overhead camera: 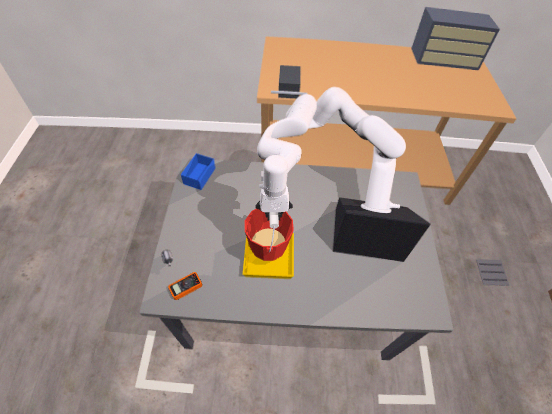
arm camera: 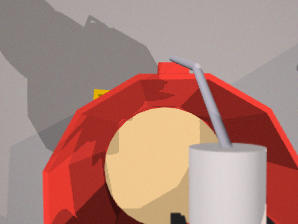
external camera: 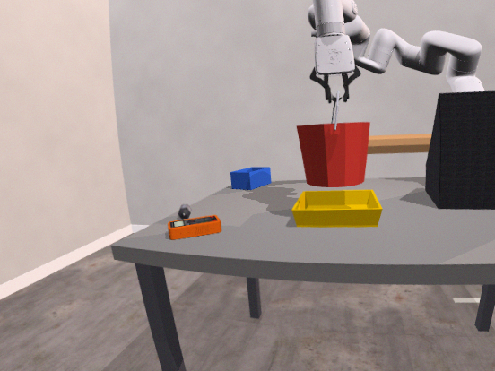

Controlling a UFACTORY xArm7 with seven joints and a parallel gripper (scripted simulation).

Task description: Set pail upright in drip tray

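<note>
The red pail (external camera: 334,153) hangs upright by its grey wire handle (external camera: 335,113) from my gripper (external camera: 335,95), which is shut on the handle's grip. The pail's base hovers a little above the yellow drip tray (external camera: 337,207), roughly over its far half. In the overhead view the pail (overhead camera: 268,234) covers the tray's (overhead camera: 268,261) back part. The wrist view looks down into the pail (arm camera: 160,155) with its tan floor and the handle (arm camera: 210,107); a corner of the tray (arm camera: 100,93) shows past the rim.
A blue bin (overhead camera: 198,171) sits at the table's far left corner. An orange multimeter (overhead camera: 185,285) and a small grey metal part (overhead camera: 167,256) lie at the front left. The black robot base box (overhead camera: 379,229) stands to the tray's right.
</note>
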